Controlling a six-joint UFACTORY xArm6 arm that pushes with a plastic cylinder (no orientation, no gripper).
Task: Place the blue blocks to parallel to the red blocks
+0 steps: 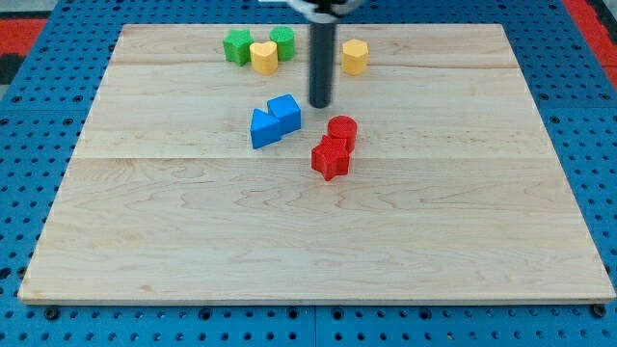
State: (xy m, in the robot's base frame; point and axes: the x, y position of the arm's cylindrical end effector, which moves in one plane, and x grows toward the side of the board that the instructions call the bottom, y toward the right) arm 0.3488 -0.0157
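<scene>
We have my tip [320, 104] down on the wooden board [145, 241], just above and to the view's right of the blue pair, and above-left of the red pair. It is a bare rod, so nothing spreads or clamps; it is pinching nothing and appears clear of every block, though only just.

The blue blocks sit a little above the board's middle: a blue triangular block [262, 128] at the view's left, a blue cube [285, 112] touching it at the upper right. Their line runs up toward the view's right. Just beside them, to the right, the red cylinder [342, 129] sits above a red block [330, 158] of a ridged shape we cannot quite name; the two touch, and their line leans the same way, only steeper.

So we judge the rows close to parallel, with a small turn of the blue pair left to make.

Handling, as we read it: small, rigid, light pieces that should slide readily on smooth wood. We can only push. A shove through a flat face moves a block straight; off-centre contact spins it. The triangular block's slanted face may deflect the rod, so the cube's top-right face looks the safer contact. The pair may also split, since nothing joins them.

Along the view's top sit a green block [236, 45], a second green block [283, 40], a yellow block [263, 56] between them, and a yellow block to the right [355, 56], all well apart from the action.
</scene>
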